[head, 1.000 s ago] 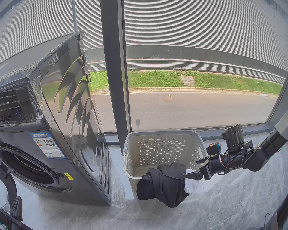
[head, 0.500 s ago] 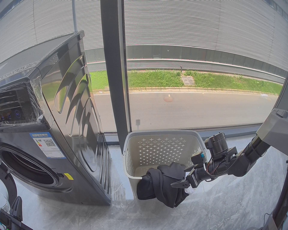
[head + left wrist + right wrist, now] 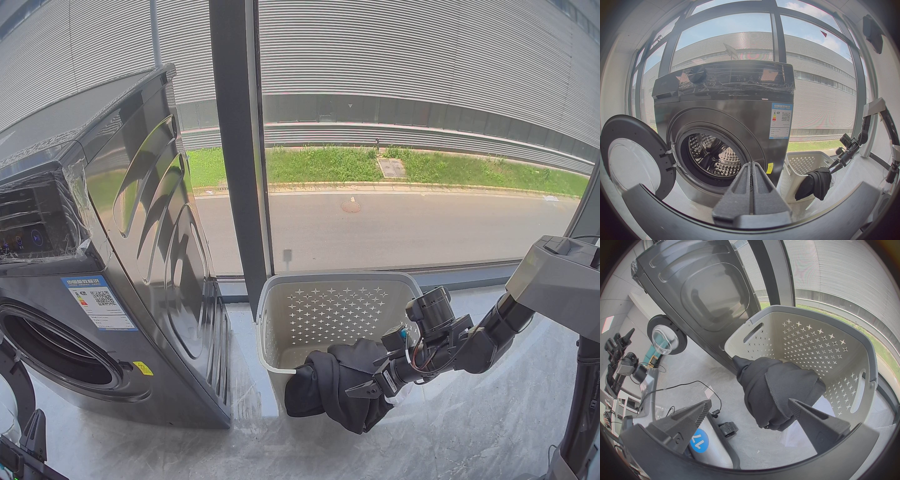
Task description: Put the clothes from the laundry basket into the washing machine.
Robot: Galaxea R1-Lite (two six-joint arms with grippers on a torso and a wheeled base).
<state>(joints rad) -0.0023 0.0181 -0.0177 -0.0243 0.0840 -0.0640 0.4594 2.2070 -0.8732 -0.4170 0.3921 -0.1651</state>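
Across the pale marbled floor [image 3: 475, 431] the right arm has swept in from the basket's right side. A second ago its claw only nosed at the edge of the cloth, and now the right gripper [image 3: 362, 377] sits square over the front of the dark garment [image 3: 337, 390]! The claw is released: fingers [image 3: 690, 421] spread wide, the hanging bundle of cloth between them, nothing clenched. On the wrist view one finger stands out over the floor and the other is tight by the cloth's lower edge; whether it touches, I cannot tell. Machine, basket and garment have not budged.

Now the room. A big window [image 3: 406, 125] fills the back, split by a dark post [image 3: 234, 156], with a road and a strip of grass outside. On the left stands the grey washing machine [image 3: 125, 250], its round door [image 3: 634, 156] swung open and the perforated steel drum [image 3: 715, 156] on show. Just beside it to the right, under the window, sits the white laundry basket [image 3: 337, 276] with star-shaped holes. The dark garment is draped over the basket's near rim, part inside, part hanging down the outside wall. A white item [image 3: 825, 407] lies in the basket just beside it. Low in front of the machine's mouth is the left gripper [image 3: 751, 178], its fingers pressed flat together.
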